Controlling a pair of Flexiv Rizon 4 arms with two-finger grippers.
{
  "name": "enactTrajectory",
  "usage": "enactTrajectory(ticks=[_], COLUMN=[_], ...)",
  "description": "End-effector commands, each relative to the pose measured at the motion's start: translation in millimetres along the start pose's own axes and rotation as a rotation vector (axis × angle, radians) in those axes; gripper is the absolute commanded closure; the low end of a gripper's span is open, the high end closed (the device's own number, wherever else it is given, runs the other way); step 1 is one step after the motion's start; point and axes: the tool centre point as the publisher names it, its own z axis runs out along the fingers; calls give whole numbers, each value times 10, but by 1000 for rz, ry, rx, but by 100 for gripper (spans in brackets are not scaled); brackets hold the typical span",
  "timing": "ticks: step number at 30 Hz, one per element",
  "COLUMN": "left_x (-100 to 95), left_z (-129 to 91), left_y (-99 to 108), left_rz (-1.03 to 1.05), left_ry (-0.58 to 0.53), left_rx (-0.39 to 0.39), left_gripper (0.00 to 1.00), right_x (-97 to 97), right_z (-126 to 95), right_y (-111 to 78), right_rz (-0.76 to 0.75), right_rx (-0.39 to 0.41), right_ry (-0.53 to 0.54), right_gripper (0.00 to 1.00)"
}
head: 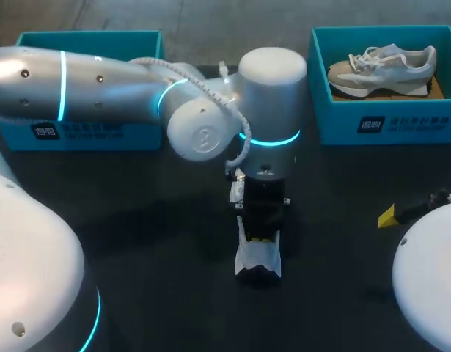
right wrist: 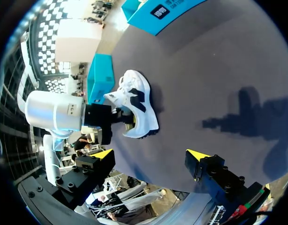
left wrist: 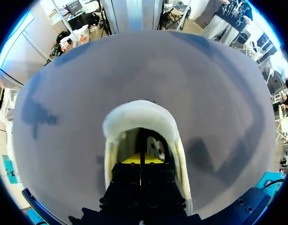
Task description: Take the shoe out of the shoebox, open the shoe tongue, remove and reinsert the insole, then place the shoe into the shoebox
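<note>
Head view: shoe (head: 258,258) on dark table (head: 152,220)

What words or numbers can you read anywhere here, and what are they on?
Right shoebox: white print on its front, too blurred to read.
Left shoebox: white print on its front, also too blurred.
White shoe: a pale mark inside, partly hidden, not readable.
No numbers can be made out.

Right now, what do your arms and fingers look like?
My left arm is a fat silvery tube with glowing blue rings and a white cable looping along it. My right arm is round and white. My left gripper and right gripper are black, with bright yellow tips on the fingers.
</note>
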Motion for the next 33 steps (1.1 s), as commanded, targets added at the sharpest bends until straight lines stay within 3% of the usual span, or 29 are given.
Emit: enactTrajectory(ticks=[1, 6, 13, 19, 28, 33], left_x=[-3, -8, 30, 68, 69, 72], left_z=[157, 198, -80, -145, 164, 303], left_y=[7, 7, 39, 66, 85, 64], left_rz=[6, 8, 15, 25, 68, 62], left_ry=[-7, 9, -4, 44, 202, 221], left_rx=[3, 4, -19, -38, 27, 34], left_gripper=[100, 100, 100, 100, 100, 100], right_x=[7, 7, 7, 7, 7, 7], right_z=[-29, -29, -29, -29, -29, -29], right_y=[-60, -60, -60, -60, -60, -60], right_rz=[2, 2, 2, 2, 2, 2], right_rx=[-8, -8, -8, -8, -8, -8], right_ry=[-5, -5, -5, -5, -5, -5], right_gripper=[0, 0, 0, 0, 0, 0])
